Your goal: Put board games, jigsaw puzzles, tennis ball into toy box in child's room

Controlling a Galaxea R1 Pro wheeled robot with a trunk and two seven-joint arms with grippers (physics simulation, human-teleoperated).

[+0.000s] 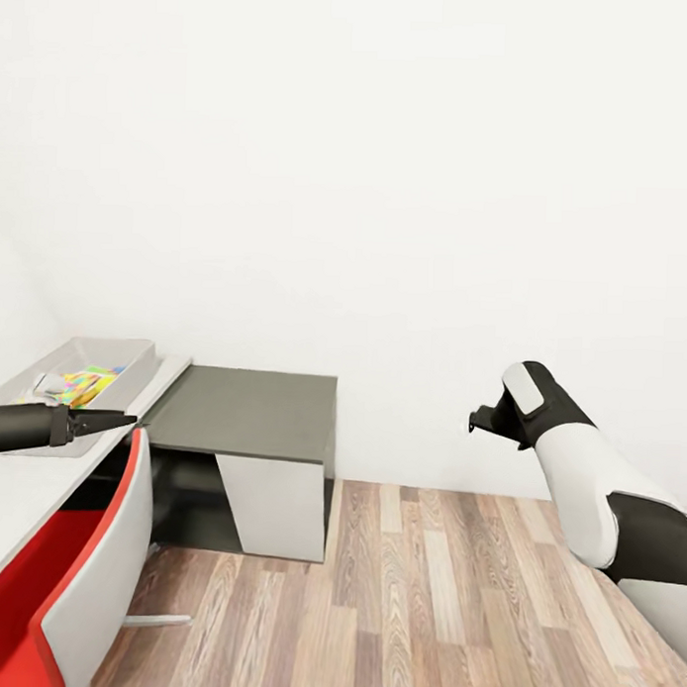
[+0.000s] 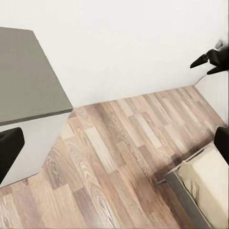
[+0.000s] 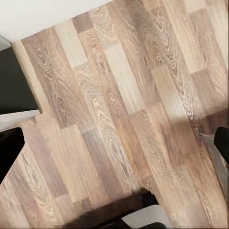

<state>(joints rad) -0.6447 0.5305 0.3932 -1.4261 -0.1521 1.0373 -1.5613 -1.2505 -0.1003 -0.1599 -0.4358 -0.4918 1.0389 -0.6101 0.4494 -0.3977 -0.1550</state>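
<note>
Partly filled, the toy box (image 1: 135, 354) sits on the table (image 1: 21, 491) at far left with a jigsaw puzzle (image 1: 90, 382) inside, other toys unaccounted for, while the left gripper (image 1: 113, 422) looks open and empty, the right gripper's (image 1: 479, 420) jaws unclear.

We see a red and white moulded chair (image 1: 88, 582) on a wood-plank floor (image 1: 443, 605), tucked against the desk's edge, and a plain white wall (image 1: 389, 187) rises behind.
</note>
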